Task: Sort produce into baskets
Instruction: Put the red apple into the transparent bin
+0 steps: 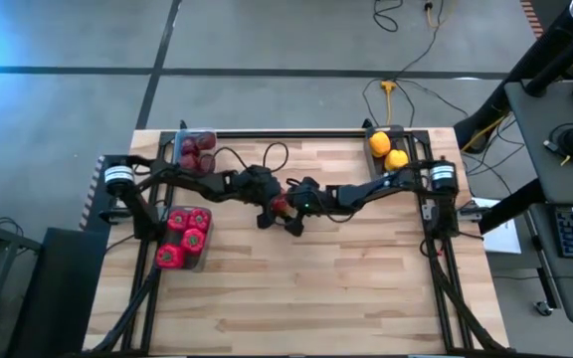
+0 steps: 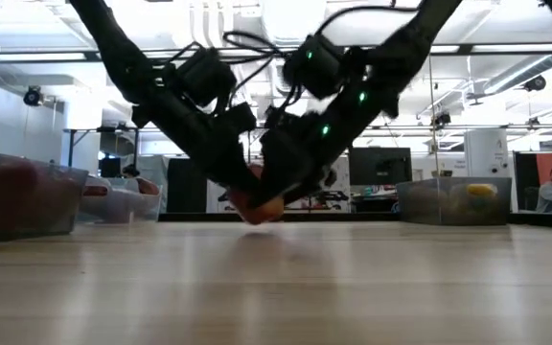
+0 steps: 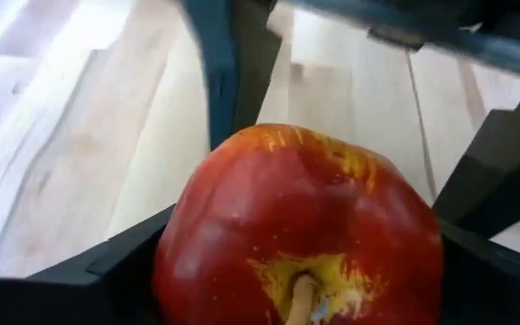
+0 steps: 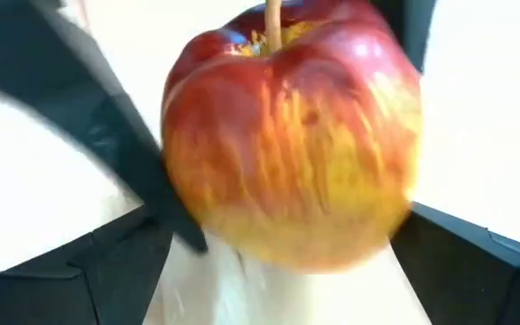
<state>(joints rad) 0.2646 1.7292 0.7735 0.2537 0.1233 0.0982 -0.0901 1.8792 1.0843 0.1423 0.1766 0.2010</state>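
Note:
An orange-red apple (image 1: 280, 206) with yellow streaks is held above the middle of the wooden table (image 1: 346, 288), and both grippers meet at it. My left gripper (image 3: 301, 271) reaches in from the table's left, its fingers on either side of the apple. My right gripper (image 4: 278, 271) comes from the right and stands open, its fingers (image 4: 477, 262) apart from the apple (image 4: 287, 135). In the low view the apple (image 2: 257, 209) is a little above the tabletop beneath both arms. My left gripper has the apple's two opposite sides (image 3: 174, 262) between its two fingers (image 3: 125, 266). It comes slanting down from the table's left. The stem end (image 3: 301, 293) faces back toward the wrist. The apple's underside (image 2: 257, 219) seems to be clear of the table.
A basket of dark maroon round pieces (image 1: 198, 151) stands at the far left. A basket of red peppers (image 1: 185, 239) stands at the left. Two yellow pieces (image 1: 388, 149) lie in a basket at the far right. The near half of the table is bare wood.

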